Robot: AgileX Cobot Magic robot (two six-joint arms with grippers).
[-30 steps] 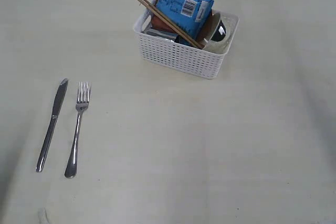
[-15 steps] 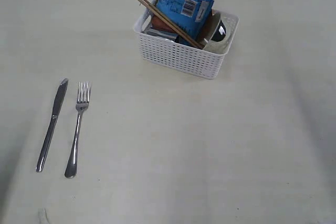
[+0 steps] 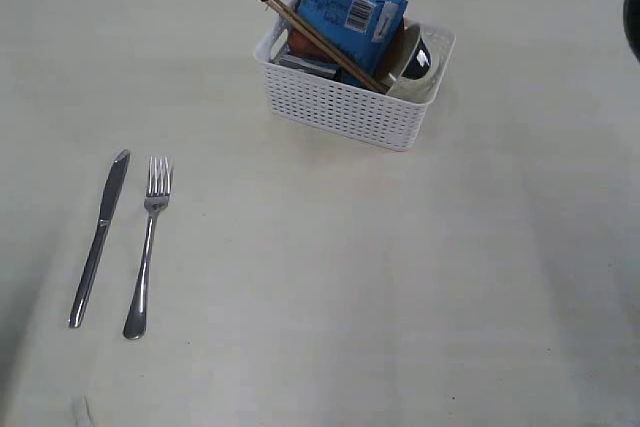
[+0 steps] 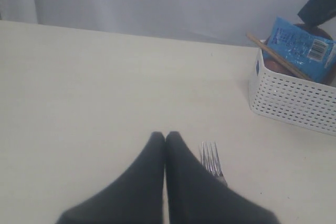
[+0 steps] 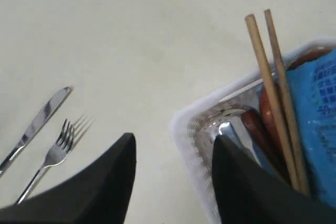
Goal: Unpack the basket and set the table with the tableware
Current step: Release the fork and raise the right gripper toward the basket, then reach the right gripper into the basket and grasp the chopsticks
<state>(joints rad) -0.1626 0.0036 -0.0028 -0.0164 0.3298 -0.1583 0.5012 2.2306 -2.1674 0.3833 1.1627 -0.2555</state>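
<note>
Pale worktop (image 3: pixel 400 277) — right claw (image 5: pixel 173 140) gapes empty over the basket (image 3: pixel 340 107) rim, chopsticks (image 5: pixel 270 90) just beside it, probably its target; left claw (image 4: pixel 165 137) closed, empty.

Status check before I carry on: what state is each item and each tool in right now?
Basket: upright, loaded.
Chopsticks: leaning in the basket, ends past the rim.
Snack packet: standing in the basket.
Knife: flat on the table.
Fork: flat beside the knife, not touching.
Left tool: shut, empty.
Right tool: open, empty, over the basket's corner.
</note>
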